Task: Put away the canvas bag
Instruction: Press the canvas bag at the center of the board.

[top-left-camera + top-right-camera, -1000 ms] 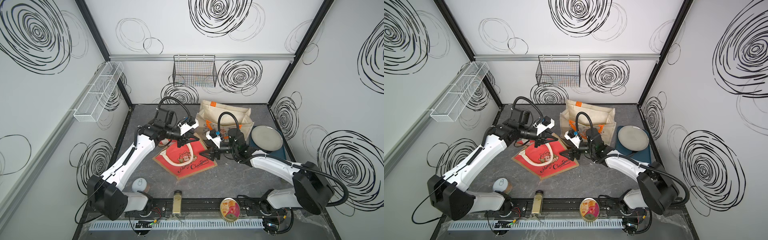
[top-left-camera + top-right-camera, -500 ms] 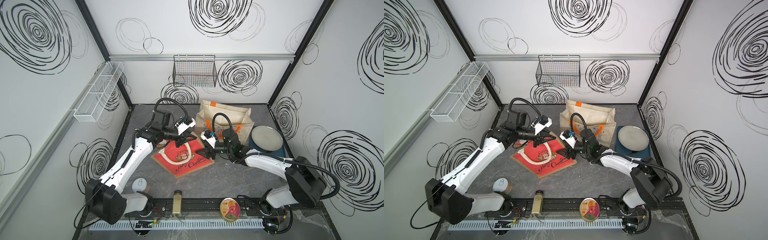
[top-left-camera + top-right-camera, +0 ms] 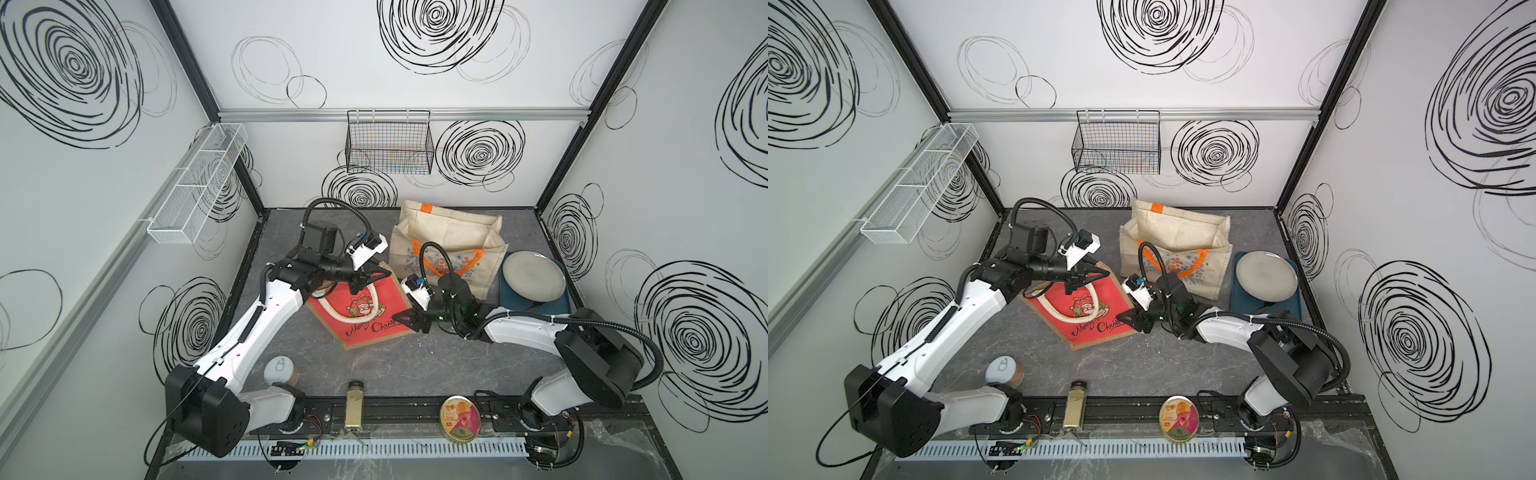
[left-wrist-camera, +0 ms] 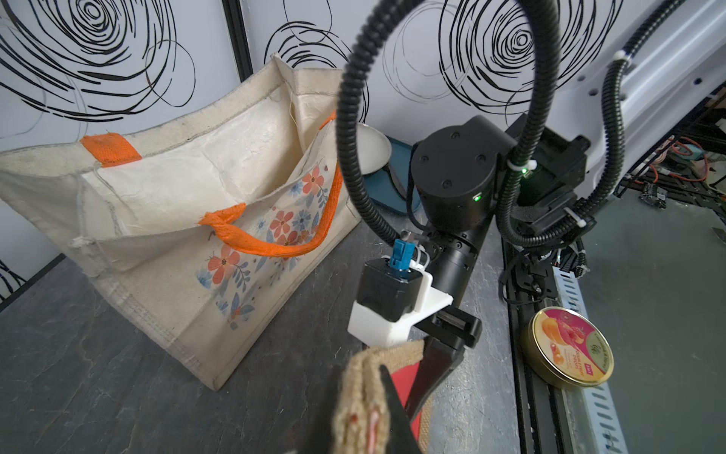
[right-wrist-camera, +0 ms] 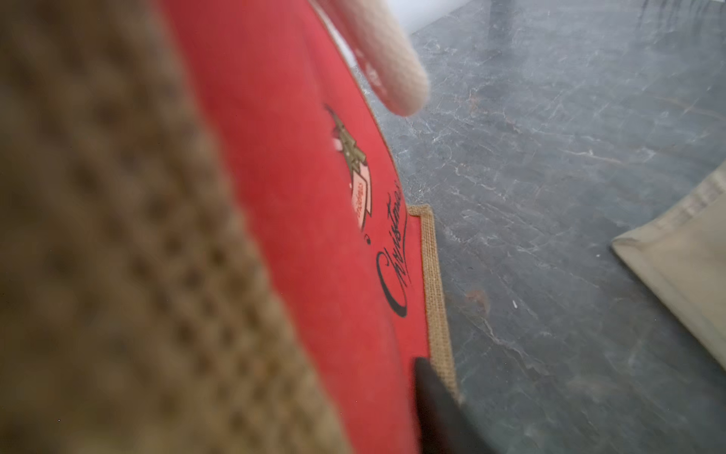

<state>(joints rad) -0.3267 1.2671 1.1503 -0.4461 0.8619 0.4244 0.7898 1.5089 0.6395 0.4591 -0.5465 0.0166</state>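
Red burlap-trimmed bag [image 3: 365,318], rope handle, Santa print; left jaws clamp top edge; right jaws at side, grip unclear.

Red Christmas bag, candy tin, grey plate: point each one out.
Red Christmas bag [image 3: 388,305]: a top view, red front panel.
Candy tin [image 3: 460,417]: a top view, printed lid's centre.
Grey plate [image 3: 534,277]: a top view, bare middle.

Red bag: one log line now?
red bag: held up off table | left tool: shut on top edge | right tool: at bottom corner, grip unclear
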